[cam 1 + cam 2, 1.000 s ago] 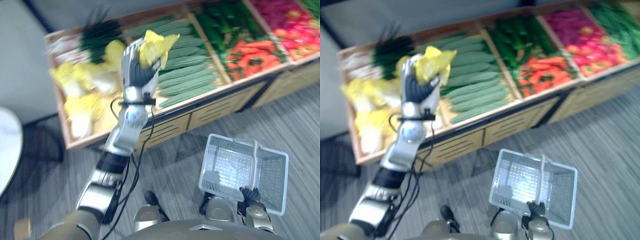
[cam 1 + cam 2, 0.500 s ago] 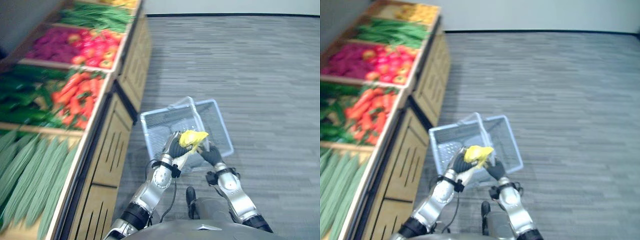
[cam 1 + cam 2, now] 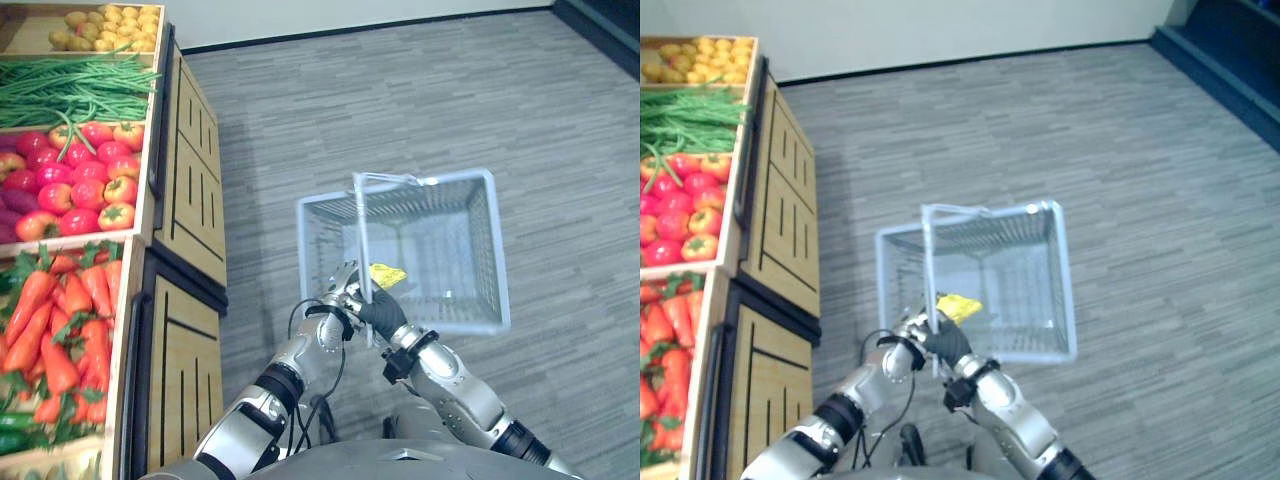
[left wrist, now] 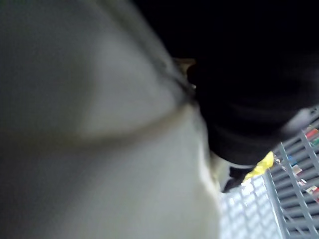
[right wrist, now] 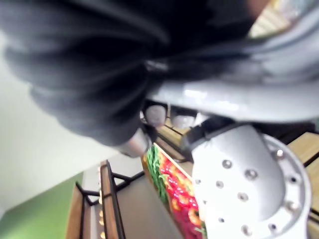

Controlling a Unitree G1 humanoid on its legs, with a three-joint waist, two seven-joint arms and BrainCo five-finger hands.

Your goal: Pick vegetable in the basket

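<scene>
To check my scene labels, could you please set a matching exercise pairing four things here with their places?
A carrots
B green beans
C yellow vegetable
D right hand

1 curled round the handle of the basket
2 bin just beyond the tomatoes
3 inside the basket, near its handle
4 bin just nearer than the tomatoes

Pairs: A-4, B-2, C-3, D-1
</scene>
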